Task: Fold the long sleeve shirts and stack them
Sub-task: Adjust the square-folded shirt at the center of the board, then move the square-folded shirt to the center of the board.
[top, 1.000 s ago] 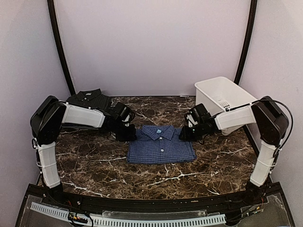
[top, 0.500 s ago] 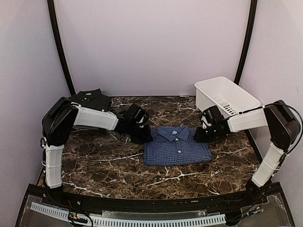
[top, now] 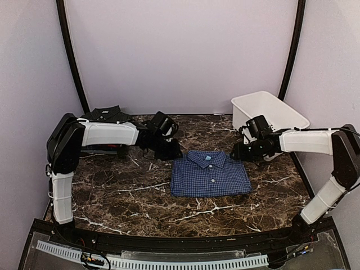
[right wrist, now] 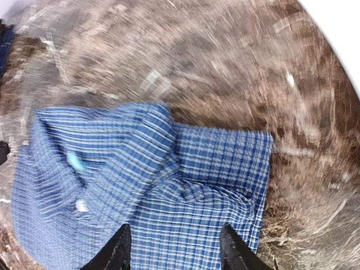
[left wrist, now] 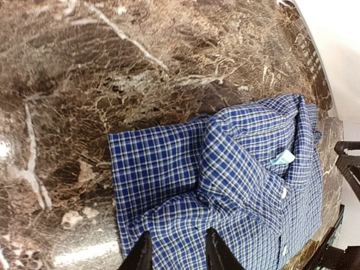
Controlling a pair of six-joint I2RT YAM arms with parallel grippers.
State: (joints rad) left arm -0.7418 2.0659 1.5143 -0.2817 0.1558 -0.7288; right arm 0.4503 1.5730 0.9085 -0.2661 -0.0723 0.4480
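Marble table (top: pixel 112 194): blue shirt (top: pixel 210 175) (basket (top: pixel 269 107) beyond)

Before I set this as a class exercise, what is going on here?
Two robot arms are folding shirts. A blue checked shirt lies folded mid-table. The left gripper and right gripper are open near its collar-end corners, holding nothing. A dark shirt lies folded at the back left, and a white basket stands back right.
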